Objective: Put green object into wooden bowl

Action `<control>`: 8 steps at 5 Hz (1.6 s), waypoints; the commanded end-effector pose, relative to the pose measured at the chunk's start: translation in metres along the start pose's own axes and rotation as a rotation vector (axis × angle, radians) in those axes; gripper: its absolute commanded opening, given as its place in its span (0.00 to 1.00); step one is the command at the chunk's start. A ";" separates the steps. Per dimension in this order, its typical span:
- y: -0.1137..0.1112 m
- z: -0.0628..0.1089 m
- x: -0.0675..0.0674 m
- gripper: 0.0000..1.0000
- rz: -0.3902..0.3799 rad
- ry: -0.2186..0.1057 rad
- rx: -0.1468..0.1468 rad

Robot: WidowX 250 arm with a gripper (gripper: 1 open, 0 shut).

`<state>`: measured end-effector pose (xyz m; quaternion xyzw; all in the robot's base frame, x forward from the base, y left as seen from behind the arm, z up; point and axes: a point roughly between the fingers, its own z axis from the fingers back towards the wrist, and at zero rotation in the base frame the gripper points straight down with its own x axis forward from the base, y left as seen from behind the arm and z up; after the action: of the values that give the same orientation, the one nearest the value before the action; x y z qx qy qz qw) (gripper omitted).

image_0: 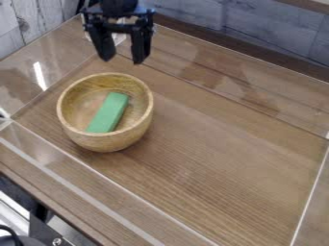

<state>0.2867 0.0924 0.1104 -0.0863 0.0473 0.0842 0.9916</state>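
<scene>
Gripper (119, 46) at top left of view, black, fingers spread apart, nothing between them. Green object (108, 112) well below it in the view, inside wooden bowl (104, 111), not touching the fingers. Block lies on bowl floor, long side slanting, upper end leaning toward the right, lower end toward the left. Bowl upright, round, light tan, thick rim, on left part of table, just below gripper in view. Gripper beyond the bowl's far rim as seen from camera; exact height over table, can't tell.

Surface: wooden table (225, 135), brown, smooth, stretching right of bowl. Paler strip of wood along left side. Black cables (33, 213) at bottom left corner, looping beside table edge. Something white (122, 38) partly hidden behind gripper, can't tell what.

Room: gray-blue speckled surface (276, 24) beyond table, top right. Pale, see-through-looking stuff at top left, too small to make out.
</scene>
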 end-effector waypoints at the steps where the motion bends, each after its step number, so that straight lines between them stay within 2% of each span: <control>1: -0.002 0.028 0.000 0.00 0.012 -0.088 0.027; 2: -0.001 0.028 -0.001 1.00 0.030 -0.091 0.037; 4: -0.011 0.032 0.000 1.00 0.076 -0.095 0.052; 6: -0.015 0.005 0.004 1.00 0.012 -0.084 0.070; 8: -0.024 -0.008 0.021 1.00 0.098 -0.108 0.070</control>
<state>0.3014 0.0687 0.0867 -0.0500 0.0349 0.1338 0.9891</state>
